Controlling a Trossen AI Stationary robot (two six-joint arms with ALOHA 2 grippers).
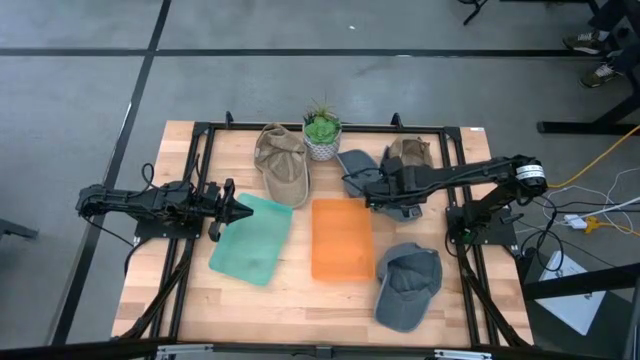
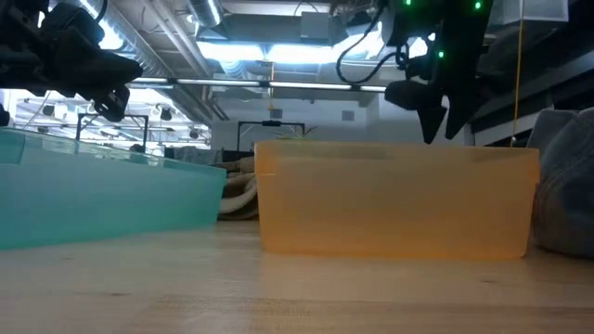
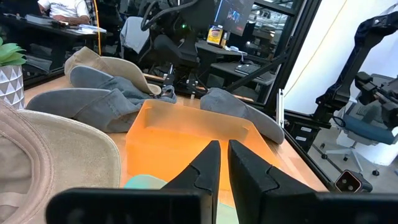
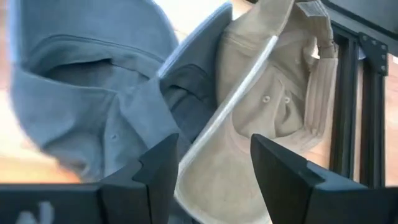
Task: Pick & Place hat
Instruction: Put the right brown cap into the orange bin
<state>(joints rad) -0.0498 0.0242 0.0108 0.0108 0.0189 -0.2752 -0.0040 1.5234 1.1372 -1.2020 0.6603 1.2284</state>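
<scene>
Wooden table [image 1: 190,300] — crumpled grey hat [image 4: 93,93], soft, creased — right pincer [image 4: 211,180] spread open, empty.

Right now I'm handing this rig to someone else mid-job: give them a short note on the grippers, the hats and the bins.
Left gripper: shut, empty, over the near edge of the teal bin.
Right gripper: open, holding nothing, above the grey hat and the tan hat lying together at the back right.
Other hats: a tan one beside the potted plant, a grey one front right.
Done: nothing visible; the teal bin and the orange bin look empty.
Left: grasp a hat, place it.
</scene>
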